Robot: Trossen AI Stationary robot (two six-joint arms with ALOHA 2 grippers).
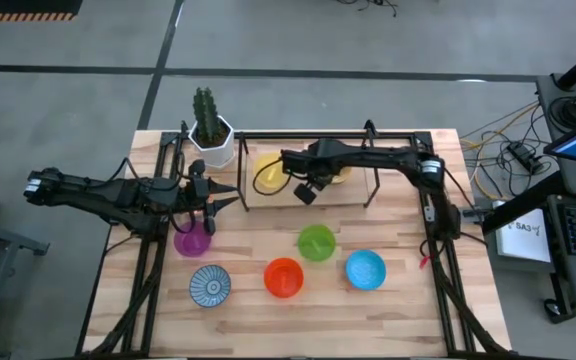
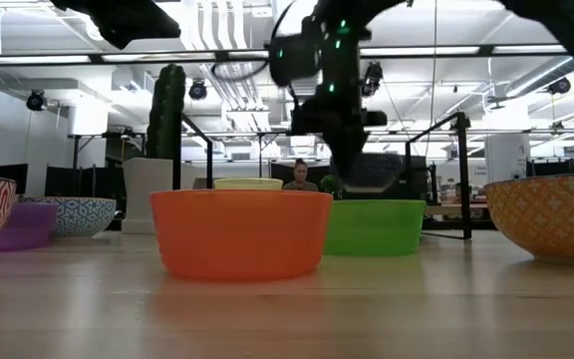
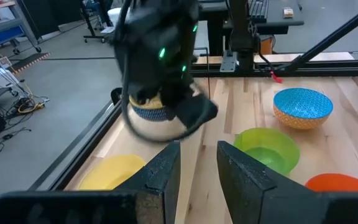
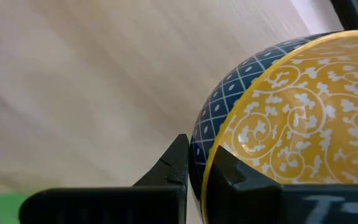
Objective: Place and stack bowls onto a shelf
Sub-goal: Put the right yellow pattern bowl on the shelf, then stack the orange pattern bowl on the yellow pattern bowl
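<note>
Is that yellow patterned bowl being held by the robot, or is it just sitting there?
Held. The right hand is shut on the rim of the patterned bowl, one finger inside, one outside, above the shelf.

My right gripper (image 1: 308,190) reaches in over the shelf (image 1: 353,196), its fingers (image 4: 178,163) pinched on a bowl's rim. My left gripper (image 1: 230,200) waits just left of the shelf, jaws slightly parted.

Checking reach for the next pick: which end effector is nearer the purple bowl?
Left. The left end effector hovers just above and beside the purple bowl; the right end effector is farther off over the shelf, holding a gold-patterned bowl.
</note>
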